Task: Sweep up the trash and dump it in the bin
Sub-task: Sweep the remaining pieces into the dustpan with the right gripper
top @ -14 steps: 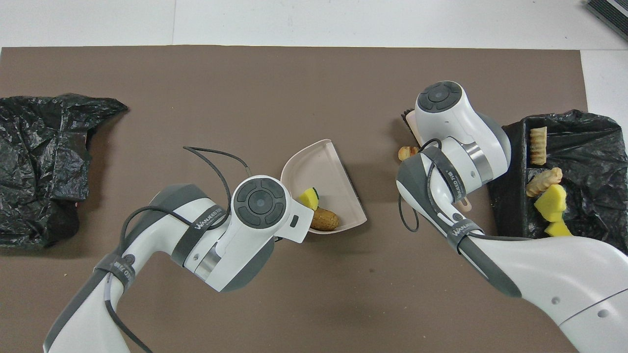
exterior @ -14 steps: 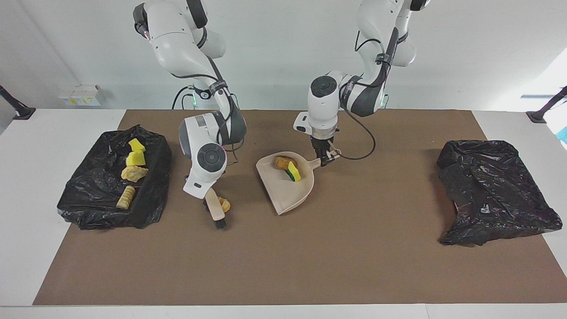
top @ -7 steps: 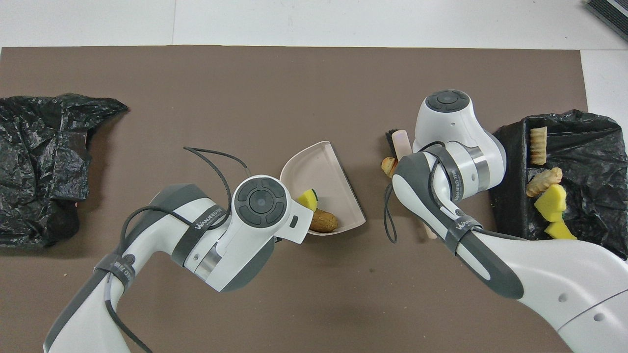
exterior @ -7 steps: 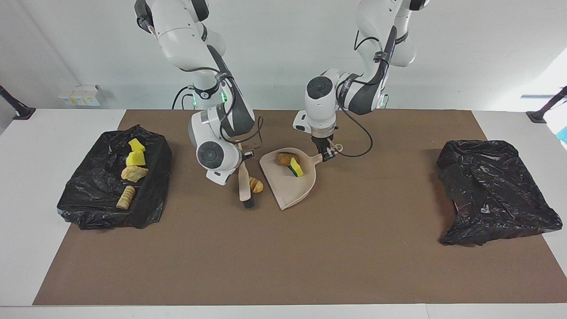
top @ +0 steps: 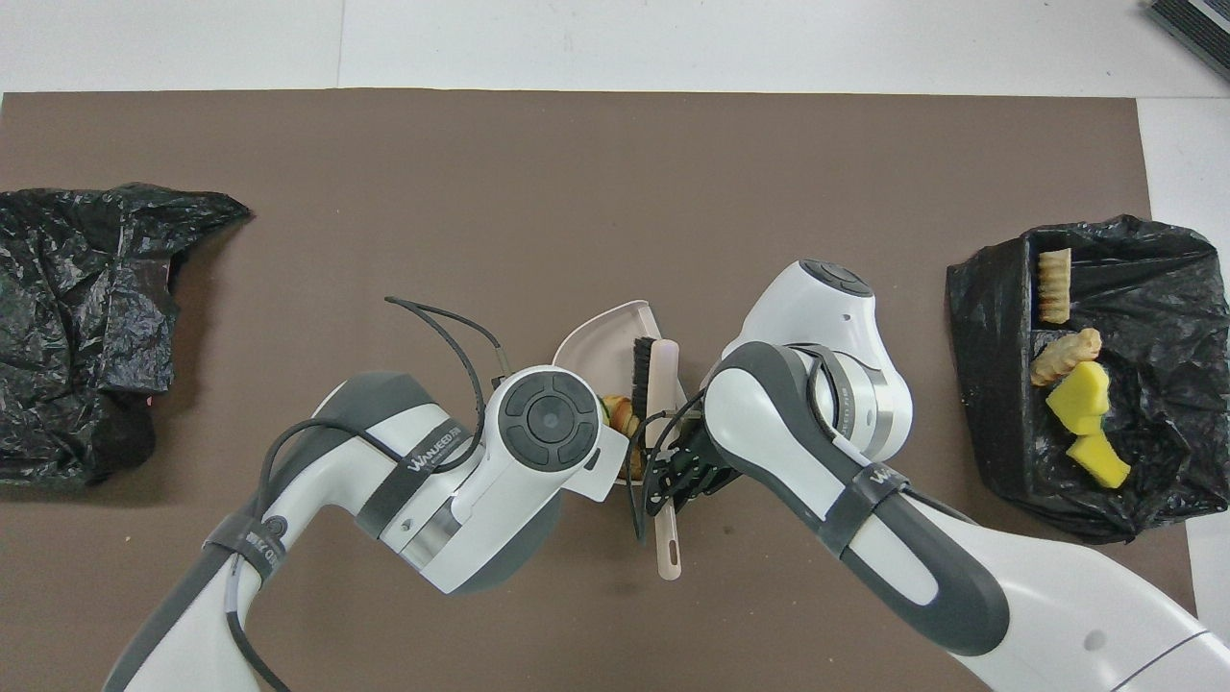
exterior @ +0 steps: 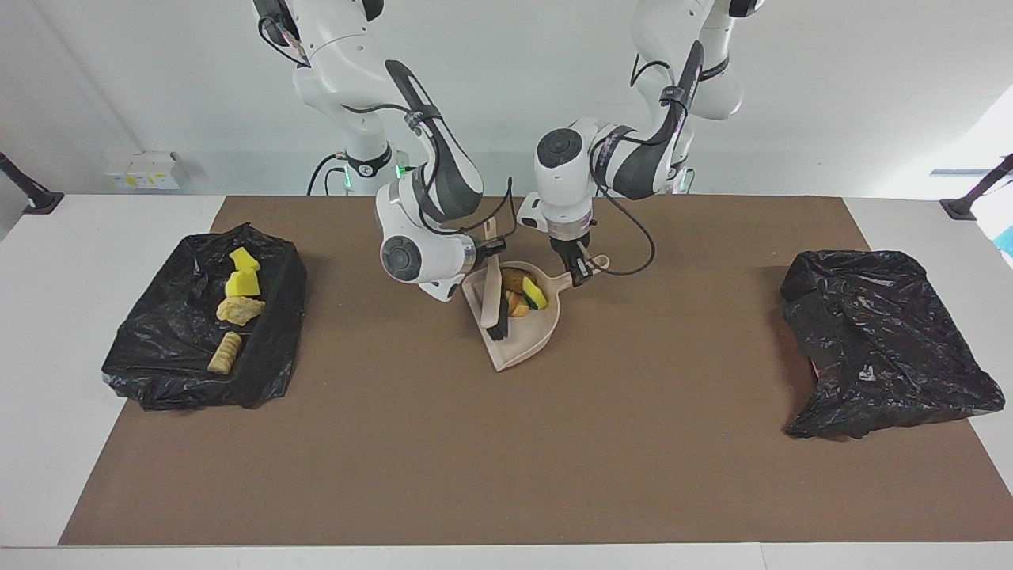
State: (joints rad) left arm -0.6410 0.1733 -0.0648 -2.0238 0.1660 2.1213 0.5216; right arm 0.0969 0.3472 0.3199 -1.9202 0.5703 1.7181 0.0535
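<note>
1. Trash [exterior: 524,294] split in two lots: three bits sit in the dustpan [exterior: 522,348] mid-table; four lie in the black bin [exterior: 273,348] at the right arm's end.
2. From overhead, the left arm covers most of the dustpan bits; only a sliver shows.
3. Right gripper [top: 677,471] clamped on the brush [exterior: 495,305] handle; bristles inside the dustpan.
4. Left gripper [exterior: 582,271] clenched on the dustpan handle; fingertips hard to make out.
5. Crumpled black bag [exterior: 878,340] at the left arm's end; contents unseen.
6. Change: half a second ago the brush, held in the right gripper, and one tan piece on the mat were beside the dustpan; both are now inside it.
</note>
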